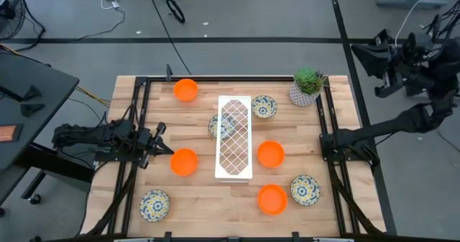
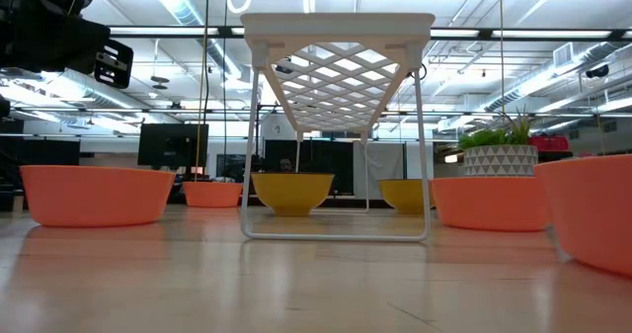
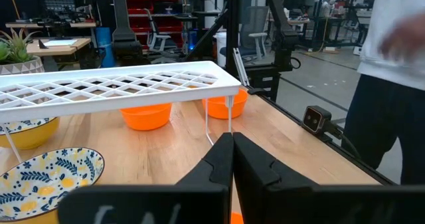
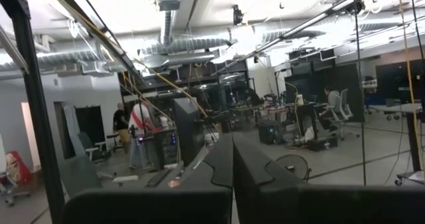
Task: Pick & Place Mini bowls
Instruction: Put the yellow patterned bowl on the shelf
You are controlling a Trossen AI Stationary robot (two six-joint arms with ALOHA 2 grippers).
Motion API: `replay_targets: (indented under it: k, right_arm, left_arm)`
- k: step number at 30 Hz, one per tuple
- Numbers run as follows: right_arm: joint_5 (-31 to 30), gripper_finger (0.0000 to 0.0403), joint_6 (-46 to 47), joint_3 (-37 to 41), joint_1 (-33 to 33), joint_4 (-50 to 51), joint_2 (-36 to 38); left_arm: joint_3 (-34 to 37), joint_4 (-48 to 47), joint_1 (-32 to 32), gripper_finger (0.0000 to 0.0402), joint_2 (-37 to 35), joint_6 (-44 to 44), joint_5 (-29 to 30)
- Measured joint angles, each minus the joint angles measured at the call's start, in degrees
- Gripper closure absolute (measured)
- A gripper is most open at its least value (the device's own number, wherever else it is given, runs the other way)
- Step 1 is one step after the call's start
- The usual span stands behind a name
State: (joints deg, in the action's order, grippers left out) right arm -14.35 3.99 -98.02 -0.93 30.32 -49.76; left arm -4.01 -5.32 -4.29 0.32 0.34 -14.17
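I see plain orange bowls (image 1: 185,161) and floral bowls (image 1: 154,204), all empty, scattered around the white rack (image 1: 234,136); both grippers' jaws together.

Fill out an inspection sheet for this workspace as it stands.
Surface: pale wooden slatted table, black frame.
Job's things: four plain orange mini bowls; four white blue-and-yellow floral mini bowls, one partly beneath the rack.
Clutter: white lattice wire rack mid-table; potted green plant at a far corner.
Grippers: left pincer shut, empty, beside an orange bowl; right pincer shut, raised, facing the room.
Cables: black and white leads on the floor.
Surroundings: person standing near the table; workshop benches.
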Motion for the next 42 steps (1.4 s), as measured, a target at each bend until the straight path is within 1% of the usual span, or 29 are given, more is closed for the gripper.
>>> replay_targets:
  k: [8,20,28,32,37,42]
  right_arm:
    - [0.0,0.0403,-0.72,-0.65,0.0,1.17,-1.26]
    - [0.02,0.0403,-3.49,-0.65,0.0,1.15,-1.39]
    - [0.63,0.0403,-3.62,-0.65,-0.02,1.15,-1.39]
    - [0.61,0.0403,-5.85,-0.65,0.0,1.43,-1.39]
    - [2.98,0.0403,-5.95,-0.65,-0.02,2.91,-1.37]
    - [3.27,0.0403,-7.61,-0.65,-0.02,3.98,-1.63]
  left_arm:
    - [0.0,0.0,0.0,0.0387,0.0,0.0,-0.02]
    - [0.0,-0.01,0.0,0.0387,-0.02,0.0,0.0]
    - [0.0,-0.02,0.0,0.0387,0.0,0.0,-0.01]
    - [0.0,0.0,-0.01,0.0387,-0.02,0.0,0.0]
    - [0.0,-0.02,0.0,0.0387,0.0,0.0,0.0]
    - [0.01,-0.01,0.0,0.0387,-0.02,0.0,0.0]
